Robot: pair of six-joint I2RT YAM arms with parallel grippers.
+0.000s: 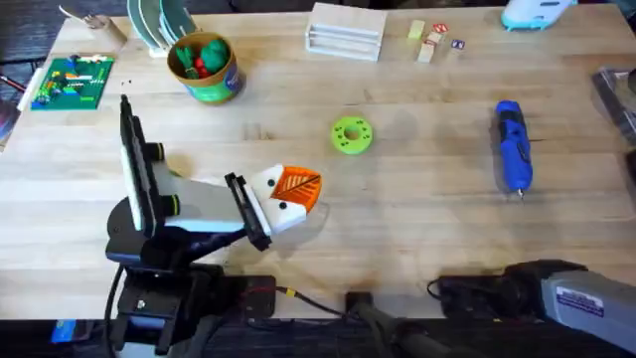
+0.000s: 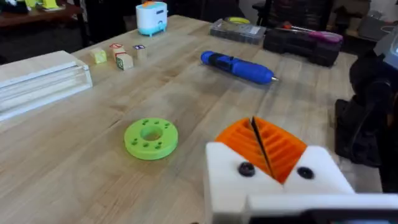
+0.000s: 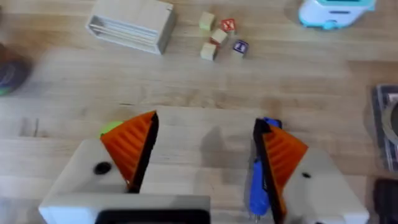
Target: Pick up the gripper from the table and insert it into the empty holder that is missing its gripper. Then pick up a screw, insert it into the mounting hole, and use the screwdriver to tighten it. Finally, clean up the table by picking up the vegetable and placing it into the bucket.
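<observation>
My left gripper (image 1: 296, 187) rests low over the table's middle, shut, its two orange ribbed pads pressed together on white mounts (image 2: 273, 180); a dark screw head shows in each mount. My right gripper (image 3: 207, 134) stands open, with an orange pad on both fingers. The blue screwdriver (image 1: 513, 146) lies at the right, partly behind one right finger (image 3: 281, 152). At the back left stands the green bucket (image 1: 204, 65) with green and red toy vegetable pieces inside. The loose gripper, the empty holder and a loose screw are out of view.
A green disc (image 1: 351, 135) lies just beyond the left gripper. Along the far edge are a wooden slatted box (image 1: 346, 30), small blocks (image 1: 429, 42) and a light blue toy (image 1: 537, 12). A green board (image 1: 72, 82) sits far left. The right arm (image 1: 556, 288) is raised over the table from the near right.
</observation>
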